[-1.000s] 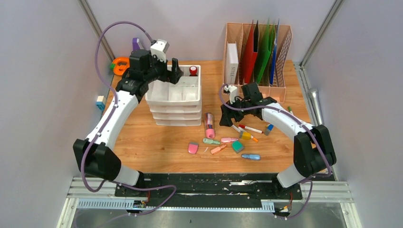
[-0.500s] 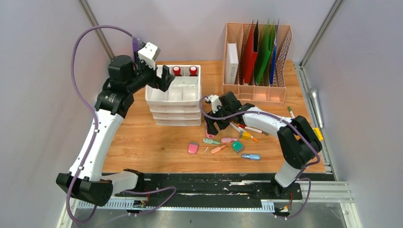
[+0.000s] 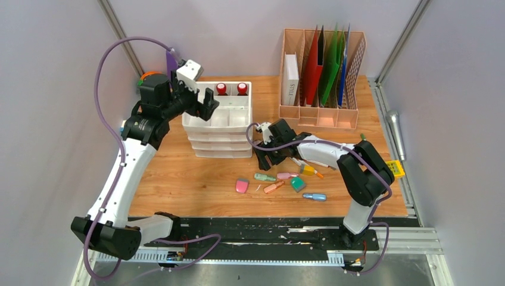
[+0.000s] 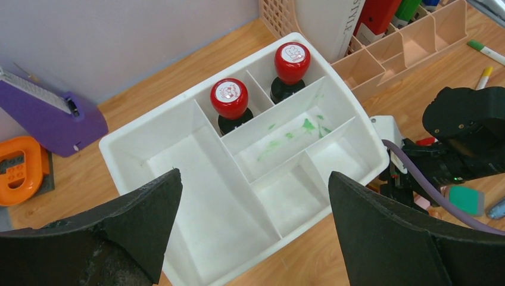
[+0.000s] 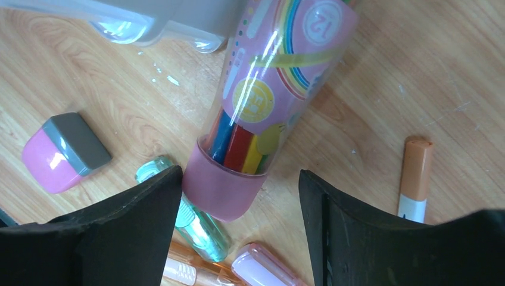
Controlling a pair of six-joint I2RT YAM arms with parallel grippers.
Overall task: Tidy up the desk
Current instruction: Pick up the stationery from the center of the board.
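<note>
The left gripper (image 4: 253, 179) hangs spread wide over the white tray (image 4: 202, 205), holding nothing. The right gripper (image 5: 238, 174) is parted around a pink pen tube (image 5: 280, 71) lying on the wooden worktop (image 5: 417, 59) below both arms.

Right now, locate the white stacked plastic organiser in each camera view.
Top external: white stacked plastic organiser, left of centre, toward the back.
Left wrist: its divided top fills the centre.
Right wrist: only a bottom corner, top left.
Shared landmark: the light-brown wood-grain desk under it.
</note>
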